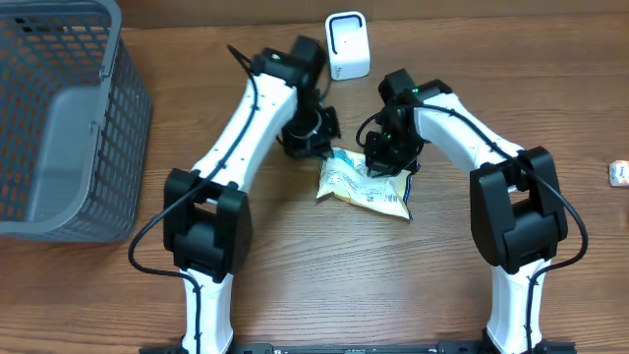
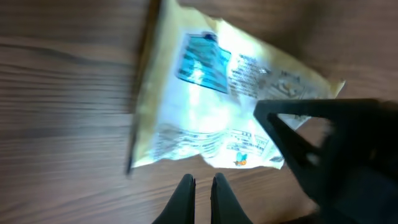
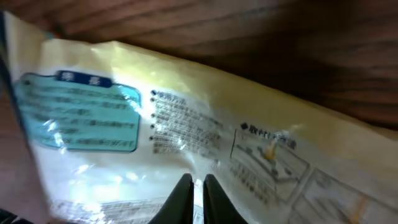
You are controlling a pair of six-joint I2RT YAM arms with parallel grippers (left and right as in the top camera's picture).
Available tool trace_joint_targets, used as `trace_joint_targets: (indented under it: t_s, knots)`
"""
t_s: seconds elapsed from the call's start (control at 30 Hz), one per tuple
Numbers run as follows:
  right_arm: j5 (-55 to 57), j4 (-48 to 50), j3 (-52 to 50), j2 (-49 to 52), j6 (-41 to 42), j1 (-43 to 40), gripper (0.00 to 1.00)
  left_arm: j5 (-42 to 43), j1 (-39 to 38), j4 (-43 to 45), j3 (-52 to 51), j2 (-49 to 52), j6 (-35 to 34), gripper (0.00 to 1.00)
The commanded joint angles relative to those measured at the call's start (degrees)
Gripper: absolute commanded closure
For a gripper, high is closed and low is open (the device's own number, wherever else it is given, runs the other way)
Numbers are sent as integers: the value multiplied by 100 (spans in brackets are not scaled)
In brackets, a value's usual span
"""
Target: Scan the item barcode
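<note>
Left gripper (image 2: 202,183) clenched empty beside snack packet (image 1: 366,186) | right gripper (image 3: 194,182) clenched over it, grip unconfirmed | risk: slick film slips, barcode never faces white scanner (image 1: 347,44)

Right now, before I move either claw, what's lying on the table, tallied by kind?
Grey basket: 1
White scanner: 1
Snack packet: 1
Small object at the right edge, too small to identify: 1
Total: 4

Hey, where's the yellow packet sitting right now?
In the overhead view the yellow packet lies flat mid-table, below the white scanner, with the left pincer at its top-left corner and the right pincer over its top edge.
</note>
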Motion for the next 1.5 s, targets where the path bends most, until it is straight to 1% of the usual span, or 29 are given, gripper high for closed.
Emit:
trace_joint_targets:
  t_s: [0.0, 0.2, 0.27, 0.37, 0.47, 0.53, 0.63, 0.73, 0.8, 0.87, 0.93, 0.97, 1.0, 1.13, 1.17, 1.2, 1.23, 1.3, 1.37, 1.43, 1.47]
  knots:
    - [103, -184, 442, -68, -188, -61, 91, 170, -59, 317, -380, 44, -195, 95]
    - [105, -442, 544, -68, -236, -90, 92, 125, -131, 1300, -1204, 44, -170, 96]
    - [105, -632, 544, -70, -236, -142, 92, -271, -129, 1482, -1469, 44, -181, 96]
    - [105, -981, 538, -68, -310, -245, 92, -1228, -83, 1445, -1735, 44, -197, 96]
    - [105, -1097, 433, -68, -546, -247, 92, -1790, -22, 1300, -1808, 44, -201, 96]
    - [103, -1056, 269, -68, -553, -184, 91, -1906, 31, 1196, -1766, 20, -199, 96]
    - [44, -758, 2, -68, -507, -35, 91, -1845, 146, 944, -1519, -11, -199, 96]
    - [-208, -330, -269, -66, -494, 140, 91, -1749, 249, 476, -1040, -17, -199, 96]
    - [-20, -101, -428, -66, -330, 229, 91, -1606, 295, 109, -680, -17, -192, 96]
    - [428, 74, -575, -66, -22, 280, 91, -1399, 315, -232, -389, -17, -151, 96]
    - [824, 90, -610, -66, 236, 278, 93, -986, 306, -472, -240, -17, 68, 96]
    - [903, 87, -586, -68, 243, 256, 94, -409, 232, -608, -245, -17, 345, 96]
    - [896, 52, -533, -68, 245, 216, 95, -190, 168, -634, -293, -15, 463, 96]
    - [887, -278, -236, -68, 234, 101, 96, -162, -114, -468, -595, -9, 468, 96]
    - [868, -452, -111, -70, 221, 72, 96, -181, -188, -374, -713, -9, 442, 96]
    - [859, -894, 186, -70, 197, 20, 96, -291, -280, -195, -931, -9, 354, 96]
    - [822, -1117, 328, -70, 144, 17, 96, -393, -304, -133, -1034, -9, 254, 96]
    - [544, -1469, 505, -70, -240, 20, 96, -509, -319, -13, -1261, -7, 118, 96]
    - [210, -1727, 514, -70, -699, 61, 94, -516, -319, 109, -1495, -7, 46, 96]
    - [186, -1871, 413, -68, -866, 149, 92, -518, -313, 291, -1729, -7, 11, 96]
    - [238, -1845, 315, -68, -855, 197, 89, -527, -304, 385, -1838, -7, 11, 96]
